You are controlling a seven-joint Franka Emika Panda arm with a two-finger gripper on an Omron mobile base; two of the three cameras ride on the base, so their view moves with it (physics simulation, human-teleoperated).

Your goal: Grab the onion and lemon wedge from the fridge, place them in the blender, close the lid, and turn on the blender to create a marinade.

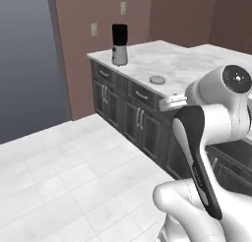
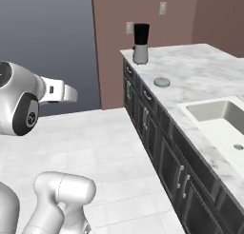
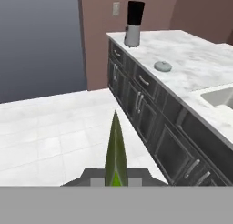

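Hand view: tool (image 3: 116, 181) pinched narrow on the lemon wedge (image 3: 115, 150), thin edge up; carry it level past the lid (image 3: 163, 66) lying on the marble surface (image 3: 191, 54) to the far blender (image 3: 133, 24), and release squarely over the open jar.

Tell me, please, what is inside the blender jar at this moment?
The blender jar is dark and opaque, so its contents cannot be seen. The lid lies apart on the counter. The gripper holds the lemon wedge.
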